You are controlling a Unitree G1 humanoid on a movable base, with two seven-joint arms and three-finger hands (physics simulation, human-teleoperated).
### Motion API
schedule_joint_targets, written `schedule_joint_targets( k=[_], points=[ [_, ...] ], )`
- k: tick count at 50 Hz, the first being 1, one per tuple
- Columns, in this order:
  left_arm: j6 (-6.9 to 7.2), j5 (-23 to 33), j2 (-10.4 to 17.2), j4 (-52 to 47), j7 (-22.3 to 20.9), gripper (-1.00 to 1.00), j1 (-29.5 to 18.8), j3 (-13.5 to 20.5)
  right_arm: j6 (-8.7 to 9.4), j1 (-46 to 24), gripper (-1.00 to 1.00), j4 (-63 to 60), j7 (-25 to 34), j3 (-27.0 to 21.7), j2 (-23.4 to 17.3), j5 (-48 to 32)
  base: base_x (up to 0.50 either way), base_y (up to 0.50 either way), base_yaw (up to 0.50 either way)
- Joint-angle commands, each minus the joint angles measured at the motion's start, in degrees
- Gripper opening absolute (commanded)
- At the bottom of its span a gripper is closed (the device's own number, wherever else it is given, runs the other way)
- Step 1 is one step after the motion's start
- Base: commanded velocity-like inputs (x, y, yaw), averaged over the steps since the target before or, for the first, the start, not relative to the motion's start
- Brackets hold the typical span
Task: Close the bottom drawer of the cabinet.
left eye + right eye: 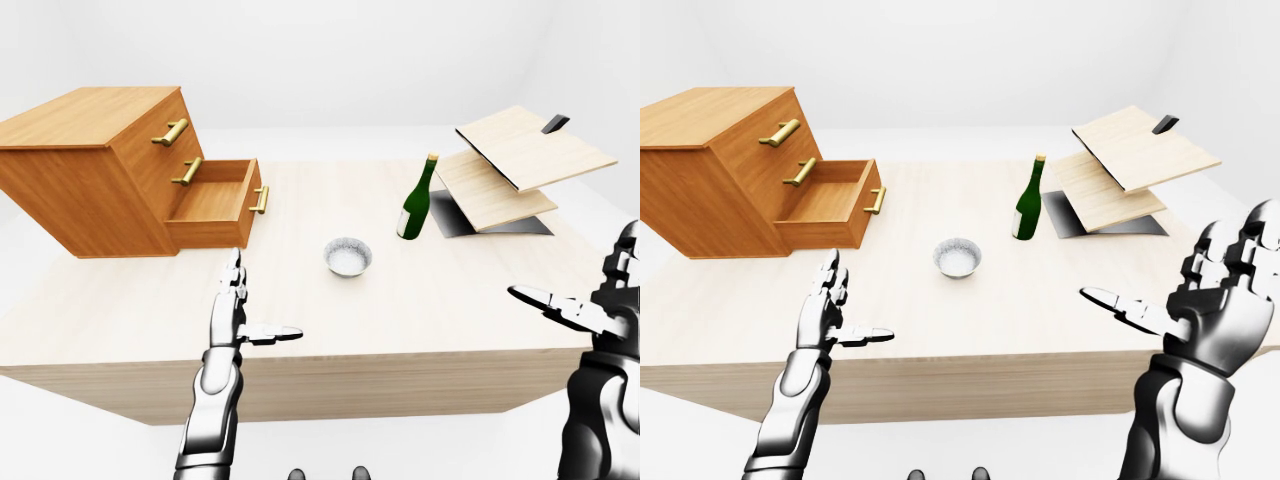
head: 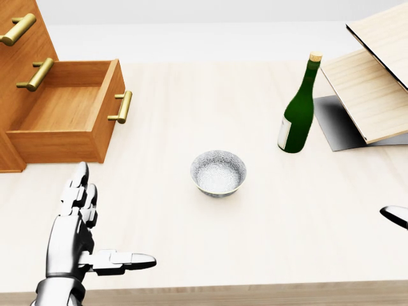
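A wooden cabinet point(image 1: 90, 165) with brass handles stands on the table at the left of the left-eye view. Its bottom drawer point(image 1: 215, 205) is pulled out, empty, with its brass handle point(image 2: 121, 107) facing right. The two upper drawers are shut. My left hand point(image 1: 235, 305) is open, fingers up and thumb out, over the table below the drawer and apart from it. My right hand point(image 1: 1200, 295) is open at the right edge of the right-eye view, far from the cabinet.
A small grey bowl point(image 2: 218, 173) sits mid-table. A green bottle point(image 2: 298, 108) stands upright to its right. Slanted wooden boards point(image 1: 515, 165) on a dark base stand at the table's far right. The table's near edge point(image 1: 300, 385) runs across the lower views.
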Motion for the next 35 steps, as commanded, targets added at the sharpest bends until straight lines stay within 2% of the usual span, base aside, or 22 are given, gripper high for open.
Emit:
schedule_joint_targets(
  k=[1,6,19,24,35],
  points=[
    [0.01,0.1,0.0,-0.1,0.1,1.00,0.0,0.0,0.00,0.0,1.00,-1.3,-0.5,-2.6,-0.6,2.0,0.00,0.00,0.00],
    [-0.79,0.2,0.1,1.0,0.3,1.00,-0.4,0.2,0.00,0.0,1.00,-1.7,-0.4,-2.7,-0.7,2.0,0.07,0.00,0.00],
    [-0.22,-0.1,0.1,0.4,0.2,1.00,-0.3,0.2,0.00,0.1,1.00,-1.9,-0.2,-3.0,-0.7,2.4,0.24,0.00,0.00],
    [-0.59,-0.1,0.1,0.9,0.2,1.00,-0.4,0.2,0.00,0.1,1.00,-1.9,-0.2,-3.0,-0.7,2.4,0.24,0.00,0.00],
    [-0.31,0.0,0.1,0.8,0.2,1.00,-0.6,0.1,0.00,-0.1,1.00,-1.3,0.0,-2.9,-0.7,2.6,0.24,0.00,0.00]
  ],
)
